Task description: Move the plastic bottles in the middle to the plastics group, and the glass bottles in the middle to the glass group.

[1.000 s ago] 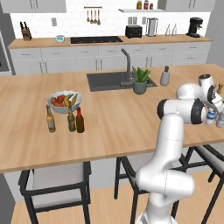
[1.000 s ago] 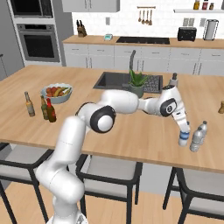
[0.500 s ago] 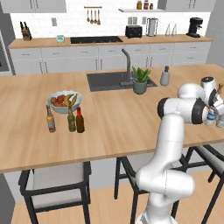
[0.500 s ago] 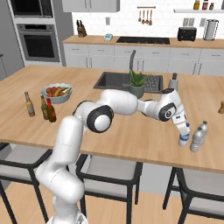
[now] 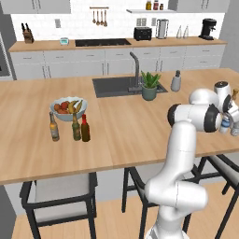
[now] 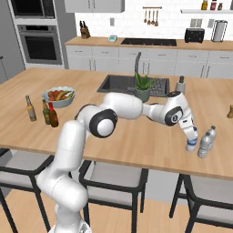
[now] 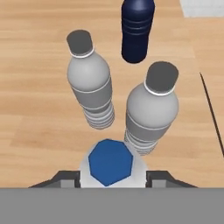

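The blue-capped bottle [image 7: 110, 168] stands upright on the desk [image 7: 39, 131] directly between the tool's [image 7: 111, 178] two fingers [image 7: 65, 178], one on each side of its shoulders. The jaws are partly spread about the bottle's width; whether the pads press on it or stand just clear, I cannot tell. In the right base view the same bottle [image 6: 192, 140] sits under the tool [image 6: 190, 136] near the desk's [image 6: 136, 141] front edge.

Just beyond the tool stand two grey plastic bottles, both upright: one [image 7: 89, 81] ahead to the left, one [image 7: 153, 107] ahead to the right, the nearer almost touching the blue-capped bottle. Past them stands a dark blue bottle [image 7: 137, 28].

Far from the tool, at the desk's other end, the red-capped bottle [image 5: 85, 129] stands just beside the green bottle [image 5: 75, 128], with the amber bottle [image 5: 54, 127] near, before a fruit bowl [image 5: 68, 108].
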Available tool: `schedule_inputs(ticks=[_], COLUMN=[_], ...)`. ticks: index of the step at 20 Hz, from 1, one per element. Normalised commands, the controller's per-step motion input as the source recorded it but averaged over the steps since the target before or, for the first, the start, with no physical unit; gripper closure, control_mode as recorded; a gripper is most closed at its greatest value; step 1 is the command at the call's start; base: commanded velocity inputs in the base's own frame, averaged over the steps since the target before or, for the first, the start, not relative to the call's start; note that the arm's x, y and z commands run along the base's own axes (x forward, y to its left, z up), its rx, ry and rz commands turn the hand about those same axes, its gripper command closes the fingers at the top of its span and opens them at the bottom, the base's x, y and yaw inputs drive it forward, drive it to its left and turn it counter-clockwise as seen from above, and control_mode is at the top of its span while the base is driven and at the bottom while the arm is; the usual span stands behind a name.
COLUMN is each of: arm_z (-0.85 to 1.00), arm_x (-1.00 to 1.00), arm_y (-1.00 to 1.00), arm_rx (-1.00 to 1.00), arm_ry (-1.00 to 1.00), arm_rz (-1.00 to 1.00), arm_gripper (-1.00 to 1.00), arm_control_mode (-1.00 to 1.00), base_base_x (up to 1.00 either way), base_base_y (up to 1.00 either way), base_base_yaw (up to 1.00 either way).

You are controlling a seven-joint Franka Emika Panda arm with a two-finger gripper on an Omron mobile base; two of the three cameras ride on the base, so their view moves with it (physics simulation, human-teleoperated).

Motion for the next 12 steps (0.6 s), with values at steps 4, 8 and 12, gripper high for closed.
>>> schedule_inputs(ticks=[4, 8, 12], arm_z=[0.29, 0.39, 0.85], arm_x=[0.0, 0.0, -0.09], arm_y=[0.0, 0.0, 0.02], arm_rx=[-0.04, -0.04, -0.01], arm_ry=[0.0, 0.0, 0.0], arm_rz=[0.0, 0.0, 0.0], arm_gripper=[-1.0, -1.0, -1.0], arm_control_mode=[-1.0, -1.0, -1.0], base_base_x=[0.0, 0.0, 0.0], base_base_y=[0.0, 0.0, 0.0], base_base_yaw=[0.0, 0.0, 0.0])
